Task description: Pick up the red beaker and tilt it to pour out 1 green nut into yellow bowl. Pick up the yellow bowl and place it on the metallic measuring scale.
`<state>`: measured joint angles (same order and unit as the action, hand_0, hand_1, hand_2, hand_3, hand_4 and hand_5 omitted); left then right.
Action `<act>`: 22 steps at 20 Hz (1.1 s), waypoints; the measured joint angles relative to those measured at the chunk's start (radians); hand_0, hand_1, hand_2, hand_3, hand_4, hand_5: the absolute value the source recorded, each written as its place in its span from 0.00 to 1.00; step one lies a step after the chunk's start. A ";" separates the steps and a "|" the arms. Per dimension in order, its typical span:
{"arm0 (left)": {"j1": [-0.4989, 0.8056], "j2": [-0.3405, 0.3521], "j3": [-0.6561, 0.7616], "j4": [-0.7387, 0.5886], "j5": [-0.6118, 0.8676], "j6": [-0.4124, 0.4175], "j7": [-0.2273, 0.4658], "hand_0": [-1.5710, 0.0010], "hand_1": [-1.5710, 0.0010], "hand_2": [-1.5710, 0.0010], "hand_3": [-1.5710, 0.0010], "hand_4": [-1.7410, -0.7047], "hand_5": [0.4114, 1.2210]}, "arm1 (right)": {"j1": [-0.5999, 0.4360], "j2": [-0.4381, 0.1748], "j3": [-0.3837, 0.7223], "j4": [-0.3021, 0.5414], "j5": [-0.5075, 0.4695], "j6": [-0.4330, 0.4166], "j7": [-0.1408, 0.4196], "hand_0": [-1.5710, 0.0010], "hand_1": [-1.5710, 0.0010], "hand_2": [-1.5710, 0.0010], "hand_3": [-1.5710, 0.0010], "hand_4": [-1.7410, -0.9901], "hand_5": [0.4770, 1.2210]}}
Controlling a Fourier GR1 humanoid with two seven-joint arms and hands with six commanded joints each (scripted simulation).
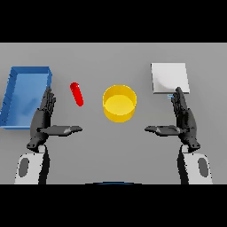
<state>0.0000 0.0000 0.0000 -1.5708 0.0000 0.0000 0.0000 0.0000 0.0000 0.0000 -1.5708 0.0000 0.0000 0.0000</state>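
Note:
A slim red beaker (77, 94) stands on the grey table left of centre, leaning slightly. The yellow bowl (119, 103) sits in the middle, and I see nothing inside it. The metallic measuring scale (170, 78) is a pale square plate at the back right. My left hand (43, 119) hovers open left of the beaker, thumb pointing toward the centre. My right hand (184, 119) is open in front of the scale, its fingertips near the scale's front edge. Neither hand touches anything. No green nut is visible.
A blue tray (13, 98) lies at the far left, just behind and beside my left hand.

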 measured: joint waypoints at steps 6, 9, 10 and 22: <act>0.023 -0.001 -0.007 -0.019 -0.001 -0.002 -0.005 1.00 1.00 1.00 1.00 0.57 0.23 | -0.017 0.018 0.014 0.001 0.015 -0.017 0.013 1.00 1.00 1.00 1.00 0.76 0.16; 0.098 0.055 -0.071 -0.125 -0.082 -0.020 -0.011 1.00 1.00 1.00 1.00 0.56 0.23 | 0.062 -0.035 0.116 -0.055 0.263 -0.096 -0.094 1.00 1.00 1.00 1.00 0.77 0.15; 0.109 0.058 -0.080 -0.146 -0.087 -0.021 0.010 1.00 1.00 1.00 1.00 0.56 0.23 | 0.082 -0.047 0.125 -0.074 0.294 -0.106 -0.099 1.00 1.00 1.00 1.00 0.77 0.15; -0.044 0.047 -0.100 0.064 -0.188 0.009 0.016 1.00 1.00 1.00 1.00 0.50 0.27 | 0.106 -0.047 0.131 -0.118 0.267 -0.073 -0.071 1.00 1.00 1.00 1.00 0.64 0.21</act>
<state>-0.0441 0.0472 -0.1002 -1.5072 -0.1883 0.0092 0.0163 0.1056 -0.0469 0.1314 -1.6884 0.2666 -0.0734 -0.0712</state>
